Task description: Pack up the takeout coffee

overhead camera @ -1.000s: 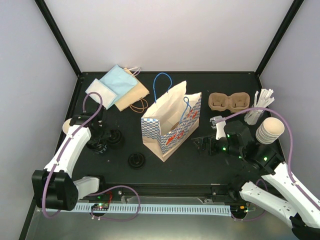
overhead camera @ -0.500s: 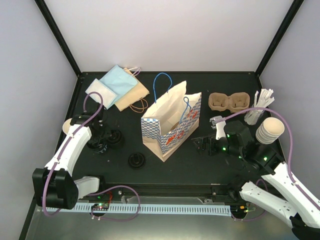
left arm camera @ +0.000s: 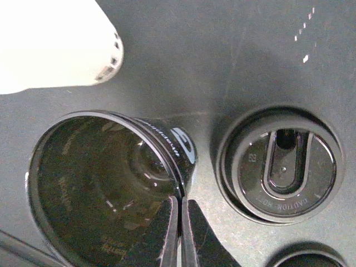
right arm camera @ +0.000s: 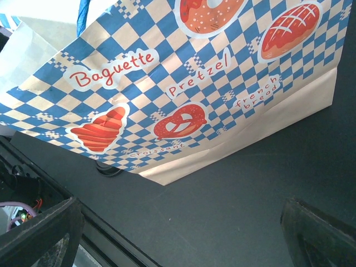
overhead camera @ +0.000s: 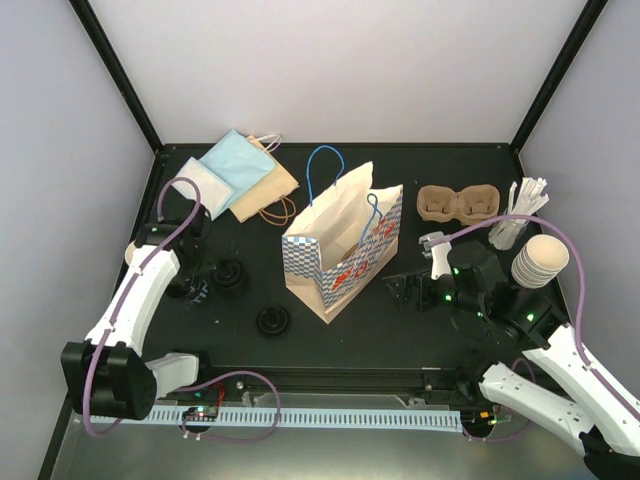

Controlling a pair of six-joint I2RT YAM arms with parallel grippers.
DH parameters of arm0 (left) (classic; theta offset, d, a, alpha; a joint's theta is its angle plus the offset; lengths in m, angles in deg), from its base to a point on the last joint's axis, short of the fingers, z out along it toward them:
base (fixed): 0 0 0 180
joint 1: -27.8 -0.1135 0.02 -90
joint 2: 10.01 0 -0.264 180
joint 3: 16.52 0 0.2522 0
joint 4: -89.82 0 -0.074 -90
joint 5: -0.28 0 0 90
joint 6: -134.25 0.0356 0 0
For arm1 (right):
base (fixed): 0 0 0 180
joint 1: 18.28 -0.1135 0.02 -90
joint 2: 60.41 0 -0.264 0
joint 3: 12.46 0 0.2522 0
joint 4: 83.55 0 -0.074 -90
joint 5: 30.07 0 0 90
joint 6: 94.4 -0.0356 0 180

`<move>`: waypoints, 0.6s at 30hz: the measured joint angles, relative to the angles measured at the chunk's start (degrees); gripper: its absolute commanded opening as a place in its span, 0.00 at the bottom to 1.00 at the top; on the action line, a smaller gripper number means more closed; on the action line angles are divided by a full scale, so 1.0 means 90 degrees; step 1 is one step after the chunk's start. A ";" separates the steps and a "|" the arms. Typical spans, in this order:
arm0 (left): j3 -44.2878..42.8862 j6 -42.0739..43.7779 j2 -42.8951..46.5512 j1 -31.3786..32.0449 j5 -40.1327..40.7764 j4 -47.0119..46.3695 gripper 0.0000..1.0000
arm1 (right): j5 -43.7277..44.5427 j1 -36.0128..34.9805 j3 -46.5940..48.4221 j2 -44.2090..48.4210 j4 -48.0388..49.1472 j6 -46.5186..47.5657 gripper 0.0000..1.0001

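Two-fingered, pinching a black cup (left arm camera: 105, 183) by its rim with left gripper (left arm camera: 179, 203), near left; holding right gripper (right arm camera: 178, 222) wide open beside bag (right arm camera: 183, 83). Cup-fetching, probably; next, carrying it right toward cups (overhead camera: 540, 260).

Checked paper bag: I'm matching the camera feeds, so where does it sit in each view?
Top external: the checked paper bag stands mid-table.
Left wrist: not in it.
Right wrist: its printed side fills the upper frame.
Shared landmark: the black tabletop, in all three.
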 measured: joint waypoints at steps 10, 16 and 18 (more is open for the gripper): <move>-0.0486 -0.0027 0.0561 0.0007 0.0593 0.0342 0.02 | -0.0019 0.0000 0.0000 -0.0087 0.0034 0.0039 0.99; -0.0478 -0.0075 0.0253 0.0017 0.0287 0.0500 0.03 | -0.0015 0.0000 0.0000 -0.0092 0.0046 0.0039 0.99; -0.0406 -0.0070 0.0539 0.0041 0.0250 0.0335 0.02 | -0.0012 0.0000 0.0000 -0.0046 0.0046 0.0039 0.99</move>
